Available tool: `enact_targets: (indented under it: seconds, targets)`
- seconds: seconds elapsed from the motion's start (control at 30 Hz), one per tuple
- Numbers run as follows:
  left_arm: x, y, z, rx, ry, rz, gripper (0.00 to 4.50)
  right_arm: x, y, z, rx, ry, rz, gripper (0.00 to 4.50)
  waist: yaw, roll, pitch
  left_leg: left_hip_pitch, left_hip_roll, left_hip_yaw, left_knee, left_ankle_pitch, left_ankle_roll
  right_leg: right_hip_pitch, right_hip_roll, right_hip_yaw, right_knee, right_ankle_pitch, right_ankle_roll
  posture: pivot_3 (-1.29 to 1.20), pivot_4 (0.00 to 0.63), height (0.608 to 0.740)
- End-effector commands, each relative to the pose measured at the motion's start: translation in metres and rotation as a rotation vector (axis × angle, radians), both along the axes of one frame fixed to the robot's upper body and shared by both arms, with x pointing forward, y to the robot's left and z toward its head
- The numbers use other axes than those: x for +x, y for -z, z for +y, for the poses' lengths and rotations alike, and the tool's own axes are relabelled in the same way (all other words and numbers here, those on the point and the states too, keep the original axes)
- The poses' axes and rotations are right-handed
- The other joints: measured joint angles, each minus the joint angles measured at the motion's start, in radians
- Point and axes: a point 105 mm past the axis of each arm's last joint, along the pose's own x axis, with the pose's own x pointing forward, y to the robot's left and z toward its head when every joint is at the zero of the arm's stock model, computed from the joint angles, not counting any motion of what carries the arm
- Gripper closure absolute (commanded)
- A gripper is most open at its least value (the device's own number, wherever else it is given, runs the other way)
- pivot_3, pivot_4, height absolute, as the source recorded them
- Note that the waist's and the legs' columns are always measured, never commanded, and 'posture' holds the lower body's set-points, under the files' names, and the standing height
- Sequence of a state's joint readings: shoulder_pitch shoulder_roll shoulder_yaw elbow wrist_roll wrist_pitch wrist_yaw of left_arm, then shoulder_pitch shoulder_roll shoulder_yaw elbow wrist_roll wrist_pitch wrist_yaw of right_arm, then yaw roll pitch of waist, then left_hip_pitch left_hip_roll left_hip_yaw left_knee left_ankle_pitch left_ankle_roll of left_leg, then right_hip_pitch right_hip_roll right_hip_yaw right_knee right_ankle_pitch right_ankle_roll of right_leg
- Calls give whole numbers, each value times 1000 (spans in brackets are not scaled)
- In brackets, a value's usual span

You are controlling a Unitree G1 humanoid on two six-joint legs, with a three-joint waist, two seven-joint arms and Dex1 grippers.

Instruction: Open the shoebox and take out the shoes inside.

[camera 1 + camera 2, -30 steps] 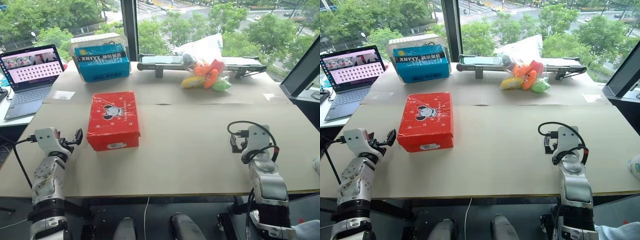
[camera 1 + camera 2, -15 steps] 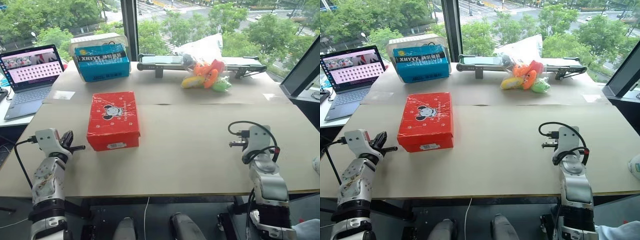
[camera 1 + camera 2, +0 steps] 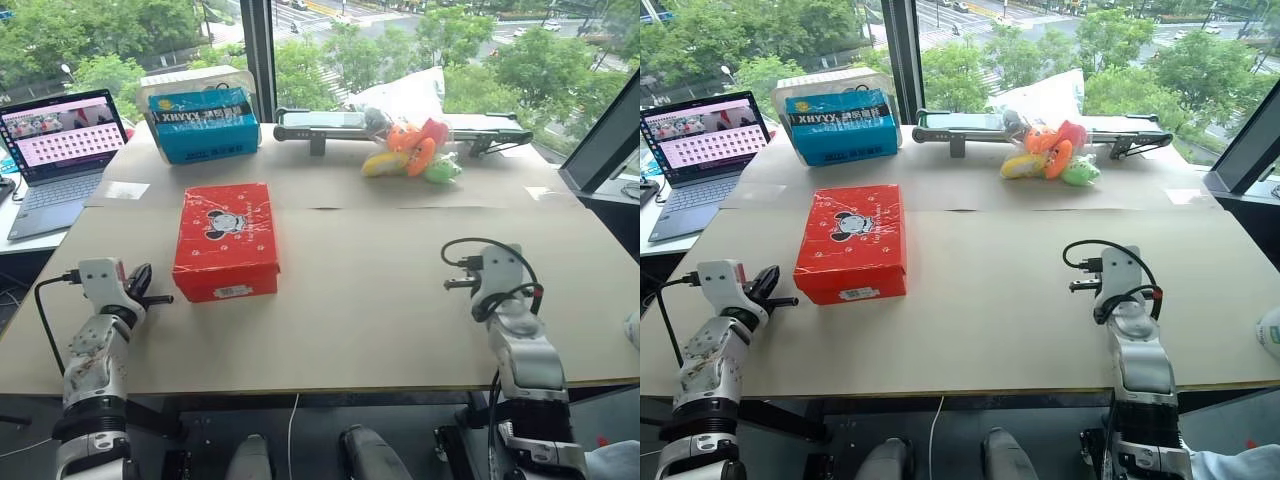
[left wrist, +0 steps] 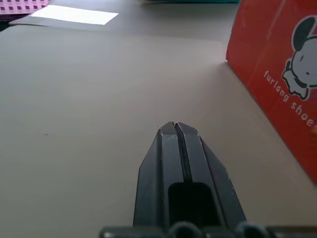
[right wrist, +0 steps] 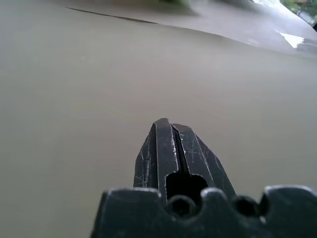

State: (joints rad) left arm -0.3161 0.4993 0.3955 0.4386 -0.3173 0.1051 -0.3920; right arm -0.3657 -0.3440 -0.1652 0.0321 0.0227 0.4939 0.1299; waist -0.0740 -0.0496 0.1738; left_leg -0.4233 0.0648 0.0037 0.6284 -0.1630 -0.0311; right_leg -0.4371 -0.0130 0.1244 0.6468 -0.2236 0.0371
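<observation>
Though beside shoebox (image 3: 227,240), left tool (image 3: 165,299) apart

Office-like test room: laptop (image 3: 60,135), big worktable (image 3: 360,290), tall window (image 3: 330,55).

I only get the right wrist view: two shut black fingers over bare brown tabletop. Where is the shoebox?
Observer: The red shoebox lies closed on the left half of the table, well left of the right gripper.
Operator: Anything near it?
Observer: The left gripper, fingers shut, sits by its near left corner, not touching.
Operator: What's at the far edge?
Observer: A blue box and a bag of colourful toys.
</observation>
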Motion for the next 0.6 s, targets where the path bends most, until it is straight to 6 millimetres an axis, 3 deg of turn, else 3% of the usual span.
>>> enact_targets:
  seconds: [0.03, 0.27, 0.4, 0.6]
  targets:
    - [11, -11, -10, 75, 110, 6, 4500, 29, -21, 55, -12, -242, -52, 4460, -2, 0, 0, 1, 0, 0, 0, 0, 0, 0, 0, 0, 0, 0, 0, 0, 150, 736]
    - [32, -23, -41, 126, 285, 28, 4500, 57, -15, 146, 0, -566, -7, 4460, -1, 0, 0, -1, 0, -1, 0, 0, 0, 0, 1, -1, 0, 0, 0, 0, 150, 736]
    - [37, -32, -52, 135, 334, 16, 4500, 57, -9, 201, 10, -730, 18, 4460, 2, 0, 0, -4, 0, -1, -1, 0, 0, -2, 1, -1, -2, 4, -6, 0, 150, 736]
    - [37, -35, -58, 138, 359, 15, 4500, 48, -9, 251, 1, -873, 15, 4460, 0, 0, 0, -6, 1, -2, -2, 0, 0, -4, 1, -2, -1, 5, -7, 0, 150, 736]
